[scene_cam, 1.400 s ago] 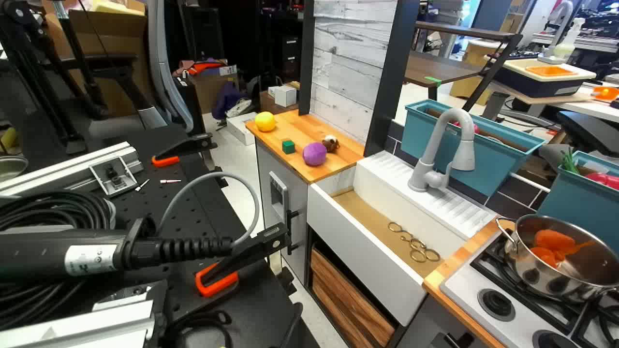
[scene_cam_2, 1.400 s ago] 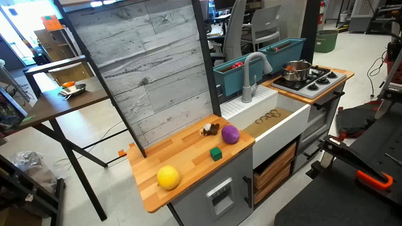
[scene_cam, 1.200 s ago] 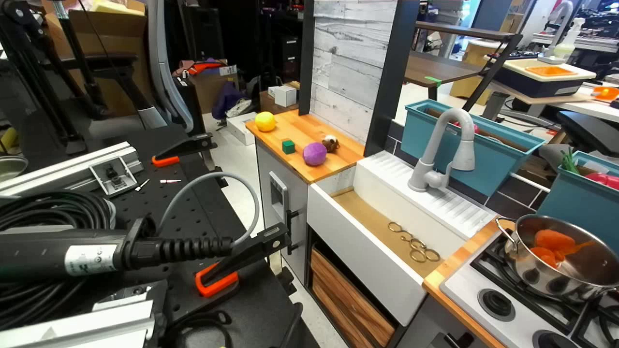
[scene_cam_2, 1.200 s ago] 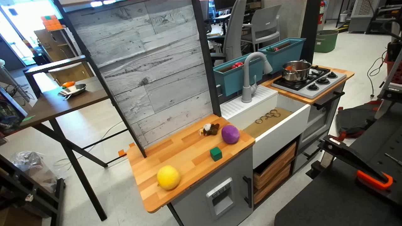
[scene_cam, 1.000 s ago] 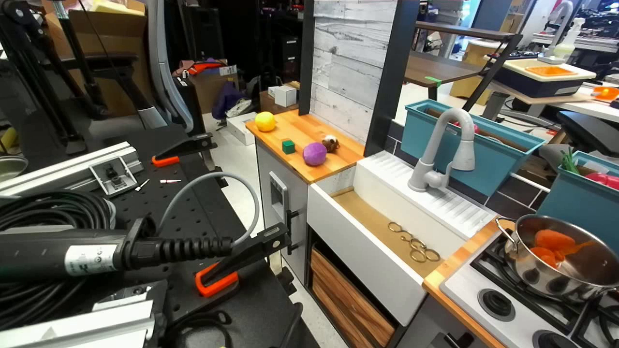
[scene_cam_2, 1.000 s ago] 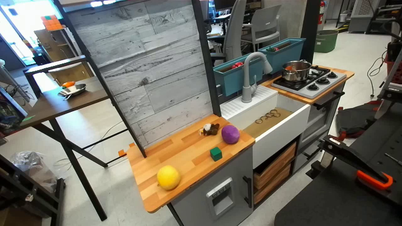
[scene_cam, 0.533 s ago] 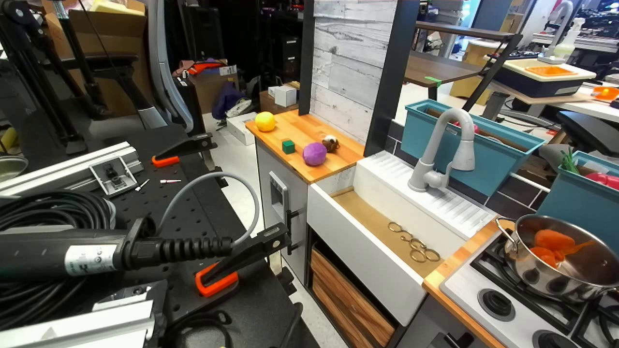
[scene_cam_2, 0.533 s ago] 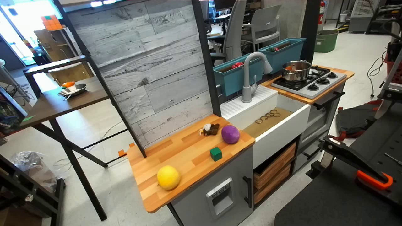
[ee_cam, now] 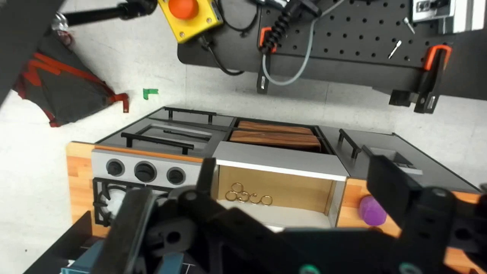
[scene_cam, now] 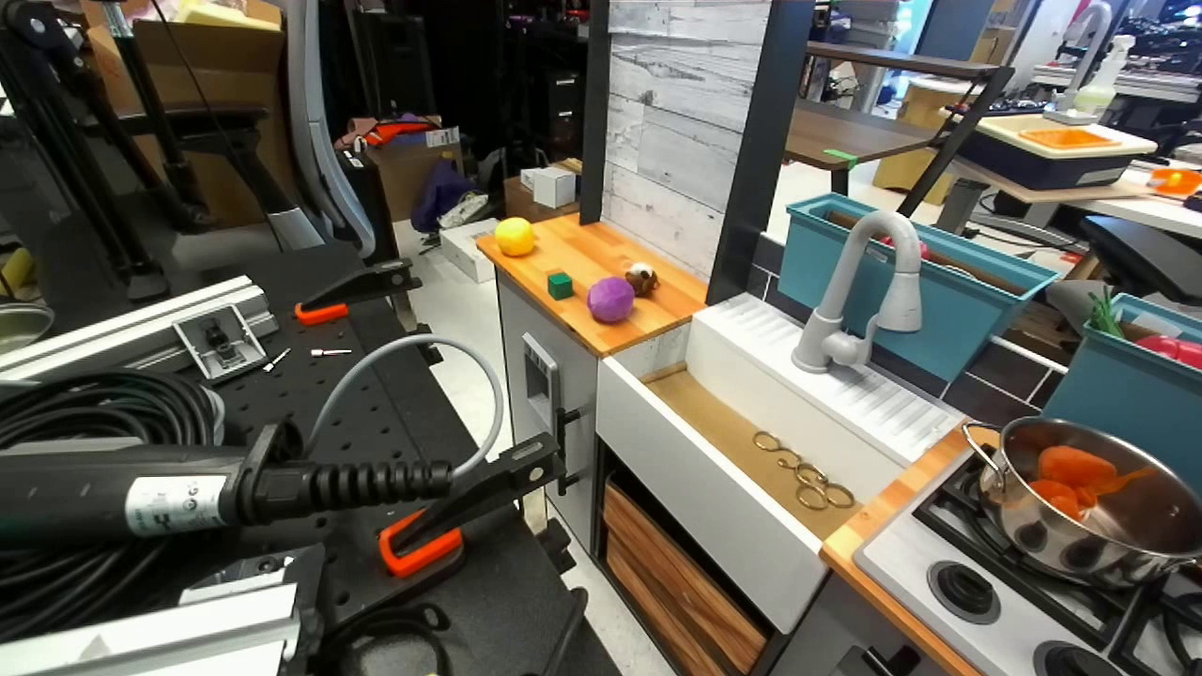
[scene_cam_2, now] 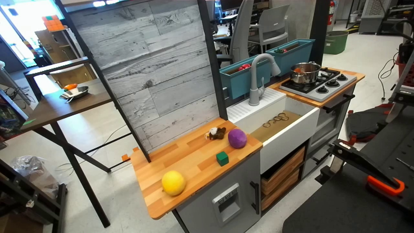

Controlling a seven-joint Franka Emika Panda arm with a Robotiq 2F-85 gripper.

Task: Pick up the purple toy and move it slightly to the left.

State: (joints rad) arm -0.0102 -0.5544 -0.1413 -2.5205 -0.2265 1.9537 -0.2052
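Purple toy (scene_cam_2: 237, 138): here it is, resting on the wooden counter (scene_cam_2: 190, 158) near the sink (scene_cam_2: 291, 142), in plain sight in both exterior views!
Pincer (ee_cam: 292, 171): across to the wrist view, fingers (ee_cam: 388, 182) spread wide apart, and the purple toy shows at four o'clock from the gap between them.
Green cube (scene_cam_2: 222, 158): in an exterior view, seven o'clock from the toy and near it.
Brown-and-white figure (scene_cam_2: 217, 133): same view, just beside the toy, between nine and ten o'clock.
Yellow ball (scene_cam_2: 173, 183): out at eight o'clock from the toy, well apart.
Sink: brass-coloured rings (scene_cam_2: 275, 120) on its floor, two o'clock from the toy!
Pot (scene_cam_2: 307, 77): one o'clock from the rings, up on the stovetop (scene_cam: 897, 549), orange pieces (scene_cam: 1075, 469) inside.
White sticker (scene_cam: 178, 504): eight o'clock from the middle of an exterior view, dark print on a black cylinder (scene_cam: 75, 493), too small to read.
Recessed panel (scene_cam_2: 228, 207): six o'clock from the cube, little markings (scene_cam_2: 227, 195) along its top, too tiny to tell.
Clamp (scene_cam_2: 365, 164): past three o'clock from that view's middle, a pale label (scene_cam_2: 345, 145) on its arm, illegible.
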